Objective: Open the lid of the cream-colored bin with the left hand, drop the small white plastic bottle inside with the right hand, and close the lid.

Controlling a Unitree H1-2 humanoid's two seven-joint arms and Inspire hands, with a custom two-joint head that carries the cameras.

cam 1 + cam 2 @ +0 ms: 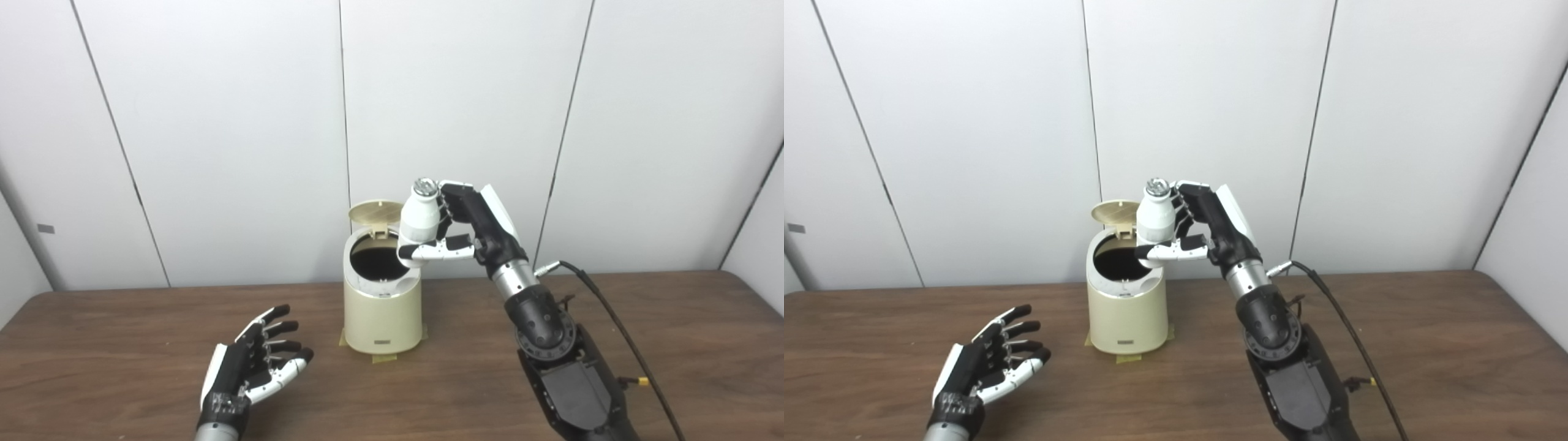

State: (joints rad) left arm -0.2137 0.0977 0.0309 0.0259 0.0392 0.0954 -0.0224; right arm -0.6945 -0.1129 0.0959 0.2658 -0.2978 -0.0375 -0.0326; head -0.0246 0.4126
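Right now I read this as the second step, the drop. The cream-colored bin [382, 309] sits at the centre of the frame on the wooden table [674, 343], its lid [375, 212] already tipped up and back on its hinge, so the dark opening [378, 261] is exposed. My right hand [460, 229], just right of centre, has its fingers and thumb clamped on the small white plastic bottle [420, 219], which stands upright with its silvery cap on top, hanging over the right side of the bin's rim rather than squarely over the hole. My left hand [260, 358] rests low in the lower left of the frame, near the table and apart from the bin, fingers spread and holding nothing. As I judge it, the next move calls for carrying the bottle a touch further left so it sits over the opening, then loosening the fingers to let it fall in; released from here, it might clip the rim. After that the left hand would need to reach up for the lid.
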